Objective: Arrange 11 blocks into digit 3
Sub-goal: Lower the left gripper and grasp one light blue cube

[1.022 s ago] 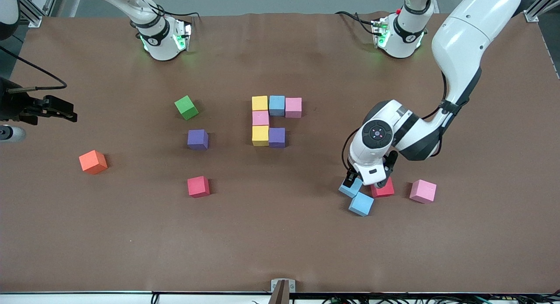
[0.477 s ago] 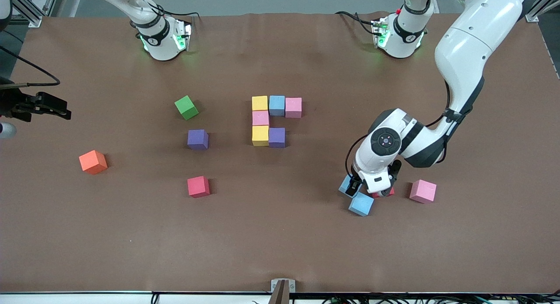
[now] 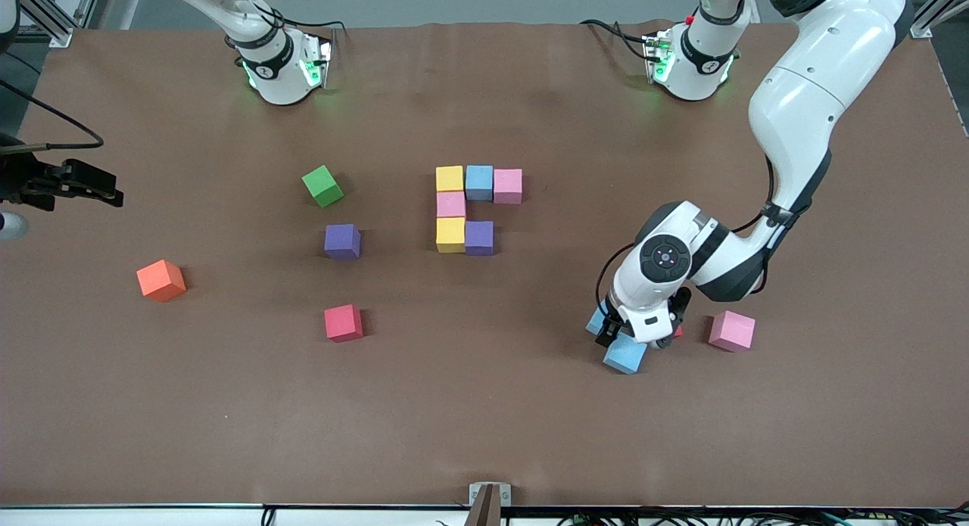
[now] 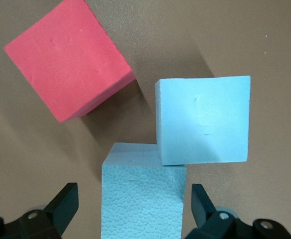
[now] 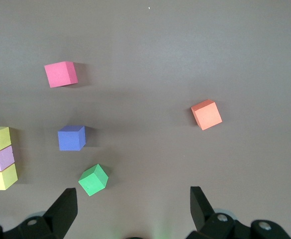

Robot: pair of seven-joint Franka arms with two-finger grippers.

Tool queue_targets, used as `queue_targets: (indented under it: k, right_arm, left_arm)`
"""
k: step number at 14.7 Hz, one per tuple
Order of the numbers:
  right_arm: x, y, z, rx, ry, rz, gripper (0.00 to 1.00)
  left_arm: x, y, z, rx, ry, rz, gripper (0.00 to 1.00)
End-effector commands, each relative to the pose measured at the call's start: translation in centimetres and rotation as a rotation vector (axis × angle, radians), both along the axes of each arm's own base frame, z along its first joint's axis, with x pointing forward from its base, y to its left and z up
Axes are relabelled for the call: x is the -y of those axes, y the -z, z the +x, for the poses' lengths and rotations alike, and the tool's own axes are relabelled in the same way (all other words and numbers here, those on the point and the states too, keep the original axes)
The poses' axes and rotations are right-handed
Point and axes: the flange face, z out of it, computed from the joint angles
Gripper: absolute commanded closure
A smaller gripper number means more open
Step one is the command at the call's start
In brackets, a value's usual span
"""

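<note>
Between open left pincer [image 4: 130, 209] tips, pebbled foam cube [image 4: 143, 199].

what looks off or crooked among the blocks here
The half-built figure sits square, but loose cubes lie askew: the green cube, the orange cube, and two light blue cubes touching corner-to-edge under the open left pincer.

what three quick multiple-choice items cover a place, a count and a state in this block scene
1. The left gripper is over:
A. the green cube
B. two light blue blocks beside a red block
C. the orange cube

2. Blocks touching in the started figure:
A. three
B. six
C. nine

3. The left gripper's jaws:
A. open, around one light blue block
B. shut on the red block
C. shut on nothing

Answers: 1 B, front view shows it there. 2 B, six cubes adjoin. 3 A, left wrist view shows fingers apart either side.
</note>
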Motion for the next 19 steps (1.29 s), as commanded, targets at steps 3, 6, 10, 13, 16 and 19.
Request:
queue_targets:
  k: [3,6,10,13,16,19]
  right_arm:
    - [0.1,-0.9,-1.1,0.008,0.009,0.008,0.00]
    - [0.2,-0.9,-1.3,-0.009,0.008,0.004,0.00]
    - [0.7,-1.2,-1.2,-0.003,0.008,-0.004,0.00]
    - [0.5,-2.2,-1.2,0.020,0.015,-0.007,0.00]
    - [0.3,-2.2,-1.2,0.020,0.011,0.001,0.00]
    - [0.4,-2.3,-1.3,0.019,0.015,0.007,0.00]
  left_arm:
    - [0.6,0.2,0.6,0.044,0.025,-0.017,0.00]
    - [0.4,0.7,0.7,0.057,0.034,-0.017,0.27]
    - [-0.1,1.0,0.6,0.063,0.044,0.001,0.63]
    - [-0.3,0.4,-0.3,0.040,0.021,0.021,0.65]
    - [1.8,-1.2,-3.5,-0.024,-0.127,0.084,0.65]
    - [4.3,-1.9,-6.8,-0.050,-0.277,0.111,0.65]
